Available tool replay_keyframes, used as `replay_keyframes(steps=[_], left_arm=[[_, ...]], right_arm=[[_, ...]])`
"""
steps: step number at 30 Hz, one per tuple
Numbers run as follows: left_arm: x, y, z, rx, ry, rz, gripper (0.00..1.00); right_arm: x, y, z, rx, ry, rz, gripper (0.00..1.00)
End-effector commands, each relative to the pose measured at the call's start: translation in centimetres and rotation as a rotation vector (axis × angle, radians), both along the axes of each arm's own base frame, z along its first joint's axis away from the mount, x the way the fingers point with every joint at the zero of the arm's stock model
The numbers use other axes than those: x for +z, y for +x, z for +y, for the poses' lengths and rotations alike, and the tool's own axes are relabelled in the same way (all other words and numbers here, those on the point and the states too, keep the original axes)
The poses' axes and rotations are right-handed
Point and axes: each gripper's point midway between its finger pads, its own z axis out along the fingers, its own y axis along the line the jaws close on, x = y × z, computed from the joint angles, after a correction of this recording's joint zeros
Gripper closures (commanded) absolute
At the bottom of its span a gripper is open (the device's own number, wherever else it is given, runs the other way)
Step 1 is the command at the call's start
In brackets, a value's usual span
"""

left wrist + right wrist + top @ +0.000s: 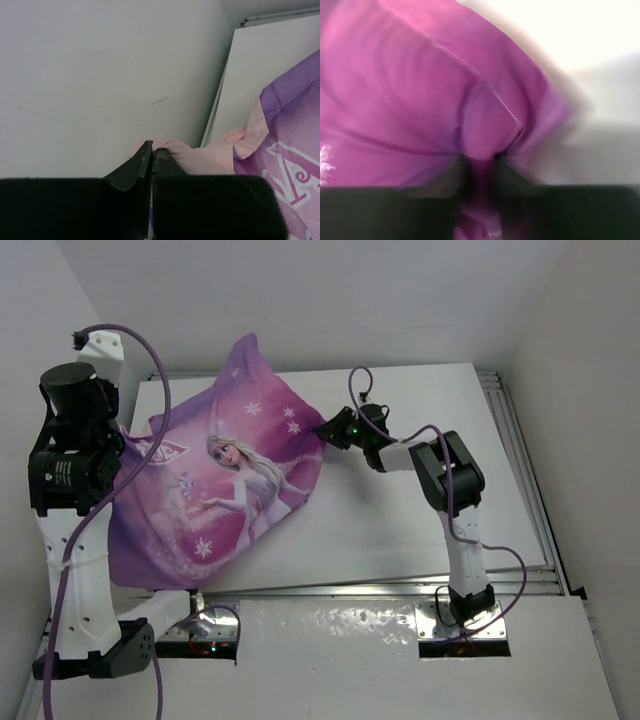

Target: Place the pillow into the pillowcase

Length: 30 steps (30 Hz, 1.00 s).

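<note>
The pillowcase (240,490), purple-pink with a princess print and snowflakes, hangs slack between my grippers over the left half of the table. The pillow is hidden; no white fabric shows. In the left wrist view my left gripper (151,147) is shut on the pale pink hem (200,155) of the pillowcase (290,115), lifted near the left wall. My right gripper (325,430) is at the case's right corner. In the blurred right wrist view it (480,160) pinches a fold of the purple pillowcase (420,90) between its fingers.
The white table (420,510) has a metal rail (520,480) along its right side. A white wall (100,75) stands close on the left, beside the raised left arm (70,460). Purple cables (440,440) loop off both arms.
</note>
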Motion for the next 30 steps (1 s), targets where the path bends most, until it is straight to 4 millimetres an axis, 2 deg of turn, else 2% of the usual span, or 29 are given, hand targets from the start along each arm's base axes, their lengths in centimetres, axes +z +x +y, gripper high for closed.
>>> replay_keyframes(steps=[1, 2, 3, 7, 8, 11, 12, 14, 15, 17, 18, 20, 21, 22, 23, 24, 25, 26, 27, 28, 29, 30], left_arm=[[3.1, 0.1, 0.6, 0.034, 0.019, -0.115, 1.00], [3.3, 0.2, 0.7, 0.037, 0.022, -0.118, 1.00], [3.4, 0.2, 0.7, 0.035, 0.023, -0.122, 1.00], [4.5, -0.1, 1.2, 0.059, 0.059, -0.130, 1.00], [5.1, -0.4, 1.6, 0.082, 0.090, -0.126, 1.00], [7.3, -0.9, 2.1, 0.102, 0.145, -0.154, 1.00], [7.8, -1.0, 2.2, 0.105, 0.154, -0.163, 1.00], [8.2, -0.9, 2.2, 0.102, 0.164, -0.158, 1.00], [8.1, -0.8, 2.1, 0.095, 0.162, -0.150, 1.00], [6.2, -0.1, 1.7, 0.065, 0.146, -0.088, 1.00], [5.3, 0.2, 1.7, 0.056, 0.139, -0.057, 1.00], [1.5, 1.1, 1.4, 0.023, 0.130, 0.072, 1.00], [0.1, 1.3, 1.3, 0.016, 0.125, 0.120, 1.00], [-2.6, 1.9, 1.3, 0.003, 0.118, 0.208, 1.00], [-4.8, 1.9, 0.9, -0.017, 0.087, 0.274, 1.00], [-6.2, 1.9, 0.6, -0.034, 0.064, 0.317, 1.00], [-8.5, 2.4, -0.3, -0.081, 0.012, 0.372, 1.00], [-10.2, 1.6, -0.8, -0.106, -0.020, 0.448, 1.00], [-11.3, 1.4, -1.3, -0.126, -0.045, 0.486, 1.00], [-12.8, 1.1, -2.1, -0.166, -0.085, 0.537, 1.00], [-13.8, 0.0, -2.5, -0.182, -0.106, 0.601, 1.00], [-14.5, -0.7, -2.7, -0.192, -0.117, 0.636, 1.00]], right_arm=[[2.3, -0.7, 2.9, 0.054, 0.055, -0.080, 0.94], [3.2, -0.6, 2.7, 0.037, 0.057, -0.101, 1.00], [3.7, -0.4, 2.2, 0.022, 0.041, -0.131, 1.00], [8.3, 1.4, -1.1, -0.087, -0.019, -0.236, 1.00], [12.0, 2.4, -3.2, -0.158, -0.026, -0.297, 1.00], [18.9, 3.8, -7.1, -0.261, -0.116, -0.449, 1.00], [24.5, 3.8, -8.2, -0.280, -0.148, -0.572, 1.00], [28.6, 3.7, -9.9, -0.303, -0.224, -0.668, 1.00], [32.8, 3.0, -10.8, -0.332, -0.216, -0.741, 1.00], [35.8, 2.6, -12.7, -0.370, -0.255, -0.802, 1.00], [38.5, 1.6, -13.5, -0.390, -0.253, -0.848, 1.00], [40.1, 1.3, -15.3, -0.419, -0.286, -0.866, 1.00], [41.9, 0.8, -16.1, -0.430, -0.281, -0.896, 1.00], [42.7, 0.7, -16.9, -0.443, -0.285, -0.906, 1.00], [43.2, 0.9, -18.6, -0.469, -0.308, -0.898, 1.00], [45.4, 0.5, -19.6, -0.494, -0.310, -0.931, 1.00], [45.7, 0.6, -21.0, -0.513, -0.340, -0.919, 1.00], [46.9, 0.3, -21.7, -0.525, -0.365, -0.939, 1.00], [49.2, -0.4, -22.4, -0.545, -0.366, -0.975, 1.00], [49.5, -0.6, -22.7, -0.529, -0.384, -0.971, 1.00], [51.3, -1.2, -22.9, -0.534, -0.394, -1.009, 1.00], [51.8, -1.4, -22.9, -0.530, -0.401, -1.017, 1.00]])
